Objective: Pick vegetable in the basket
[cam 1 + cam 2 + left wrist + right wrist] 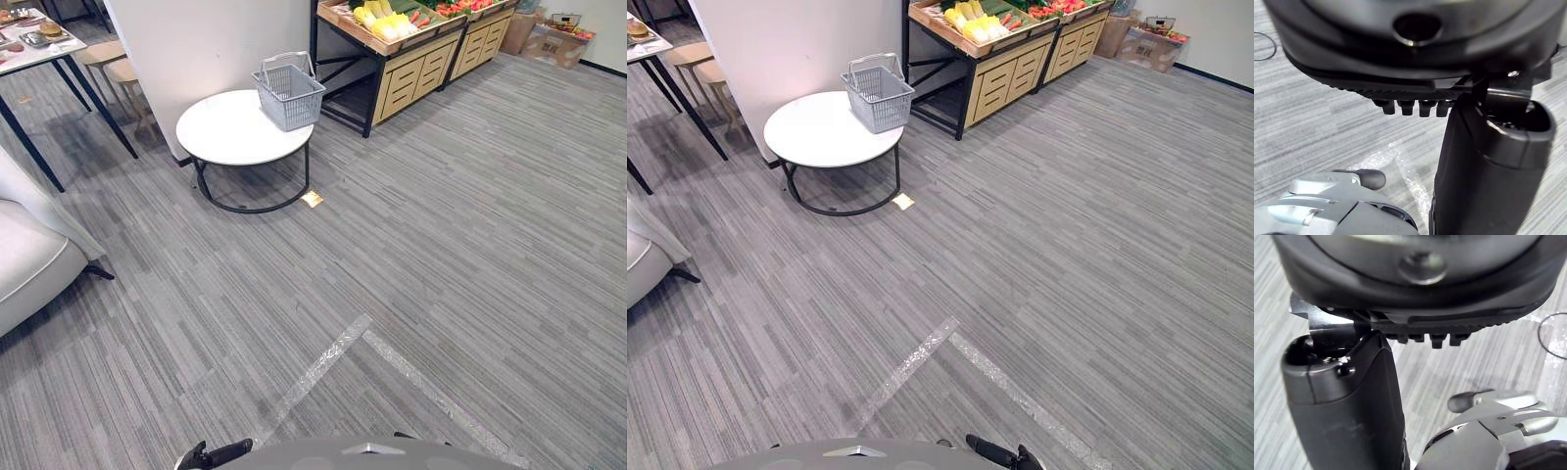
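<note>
1. Grey carpet (470,245) with fine stripes covers the room. Two strips of clear, shiny tape (328,362) meet at an angle just ahead of both hands.
2. The left hand (225,453) shows at the near edge of the left eye view and the right hand (1001,452) at the near edge of the right eye view. Both hang low over the carpet and touch nothing.
3. Each hand is released and empty. In the left wrist view the fingers (1408,106) form a short row beside a straight, smooth black thumb (1488,166), with crinkled tape on the carpet past them. The right wrist view shows that hand posed the same way.
4. The vegetables (384,22), in yellow, green and red heaps, lie in the slanted top trays of a wooden stand (411,73) with drawer fronts. It is far ahead of the hands, to the right of the left hand, and well apart from the basket.
5. The basket (289,96) is grey with mesh walls and a raised handle. It stands far ahead of the left hand on the far side of a round white table (225,132) with a thin black frame, next to a white pillar (206,39).
6. A small yellowish square (313,199) lies on the carpet by the table's frame.
7. The left eye view takes in more of a pale grey cushioned seat (29,264) off to the left hand's left. Beyond it are a dark-legged table with dishes (29,47) and round stools (113,61).
</note>
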Tool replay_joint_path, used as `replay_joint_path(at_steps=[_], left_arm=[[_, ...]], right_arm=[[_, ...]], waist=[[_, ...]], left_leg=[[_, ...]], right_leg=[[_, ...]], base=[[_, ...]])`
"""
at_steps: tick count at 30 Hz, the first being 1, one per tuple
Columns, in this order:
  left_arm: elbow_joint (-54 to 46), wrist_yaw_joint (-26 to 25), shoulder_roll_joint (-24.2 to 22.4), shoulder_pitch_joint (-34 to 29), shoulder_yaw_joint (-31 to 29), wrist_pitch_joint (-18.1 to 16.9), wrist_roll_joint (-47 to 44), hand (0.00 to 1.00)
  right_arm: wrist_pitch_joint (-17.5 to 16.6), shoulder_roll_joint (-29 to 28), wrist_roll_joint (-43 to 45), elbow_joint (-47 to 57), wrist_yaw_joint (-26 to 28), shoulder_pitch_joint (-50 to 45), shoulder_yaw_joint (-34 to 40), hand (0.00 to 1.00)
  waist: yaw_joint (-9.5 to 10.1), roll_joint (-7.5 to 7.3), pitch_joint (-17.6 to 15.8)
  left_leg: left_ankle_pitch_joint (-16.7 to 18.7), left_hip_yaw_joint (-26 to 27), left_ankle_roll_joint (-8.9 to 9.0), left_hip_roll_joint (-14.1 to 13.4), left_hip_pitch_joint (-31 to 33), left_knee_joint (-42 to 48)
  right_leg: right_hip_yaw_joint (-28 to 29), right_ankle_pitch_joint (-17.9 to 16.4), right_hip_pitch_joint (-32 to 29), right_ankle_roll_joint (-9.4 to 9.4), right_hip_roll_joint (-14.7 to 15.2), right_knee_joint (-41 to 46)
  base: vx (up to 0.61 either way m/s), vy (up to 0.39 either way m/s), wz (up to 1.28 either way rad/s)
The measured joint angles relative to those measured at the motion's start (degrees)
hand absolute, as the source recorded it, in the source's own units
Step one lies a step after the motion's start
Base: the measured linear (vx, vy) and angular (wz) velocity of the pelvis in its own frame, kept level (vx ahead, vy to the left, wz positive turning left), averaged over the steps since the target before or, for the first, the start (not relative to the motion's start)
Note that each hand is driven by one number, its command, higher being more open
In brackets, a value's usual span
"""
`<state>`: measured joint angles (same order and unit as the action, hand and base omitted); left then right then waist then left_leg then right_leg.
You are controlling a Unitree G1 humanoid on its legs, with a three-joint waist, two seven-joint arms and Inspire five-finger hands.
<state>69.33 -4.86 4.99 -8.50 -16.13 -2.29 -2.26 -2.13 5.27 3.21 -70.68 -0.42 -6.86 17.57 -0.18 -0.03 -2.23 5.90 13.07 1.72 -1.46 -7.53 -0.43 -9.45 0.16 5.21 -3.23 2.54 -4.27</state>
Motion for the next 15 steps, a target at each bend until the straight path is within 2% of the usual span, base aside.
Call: replay_joint_path(at_steps=[2,4,11,15], left_arm=[[0.0,0.0,0.0,0.0,0.0,0.0,0.0,1.00],[0.0,0.0,0.0,0.0,0.0,0.0,0.0,1.00],[0.5,0.1,-0.1,0.0,0.1,-0.1,0.1,1.00],[0.5,0.2,-0.1,0.0,0.1,-0.2,0.1,1.00]], right_arm=[[0.0,0.0,0.0,-0.1,0.0,0.2,0.0,1.00],[0.0,0.0,0.0,-0.1,0.0,0.3,0.0,1.00],[-0.1,0.1,-0.1,0.0,-0.1,0.4,-0.3,1.00],[-1.7,0.5,-1.4,0.3,-0.2,0.2,-2.8,1.00]], waist=[[-0.02,0.05,-0.1],[-0.04,0.17,-0.2],[-0.03,0.47,-1.0],[0.00,0.18,-1.2]], left_leg=[[0.0,0.3,0.07,-0.1,-0.1,0.0],[0.0,0.5,0.11,-0.1,-0.3,-0.1],[-0.3,1.2,0.40,-0.2,-1.8,-0.8],[-0.3,1.5,0.35,-0.2,-1.9,-1.1]], right_leg=[[0.0,-0.2,0.0,-1.41,0.0,0.0],[0.0,-0.3,0.1,-1.95,0.0,0.0],[0.3,-0.2,0.7,-1.85,-0.1,0.1],[0.4,-0.1,0.7,-1.67,-0.2,-0.1]], base=[[0.00,-0.008,-0.02],[-0.02,-0.020,-0.06],[-0.08,-0.030,-0.04],[-0.04,-0.019,-0.04]])
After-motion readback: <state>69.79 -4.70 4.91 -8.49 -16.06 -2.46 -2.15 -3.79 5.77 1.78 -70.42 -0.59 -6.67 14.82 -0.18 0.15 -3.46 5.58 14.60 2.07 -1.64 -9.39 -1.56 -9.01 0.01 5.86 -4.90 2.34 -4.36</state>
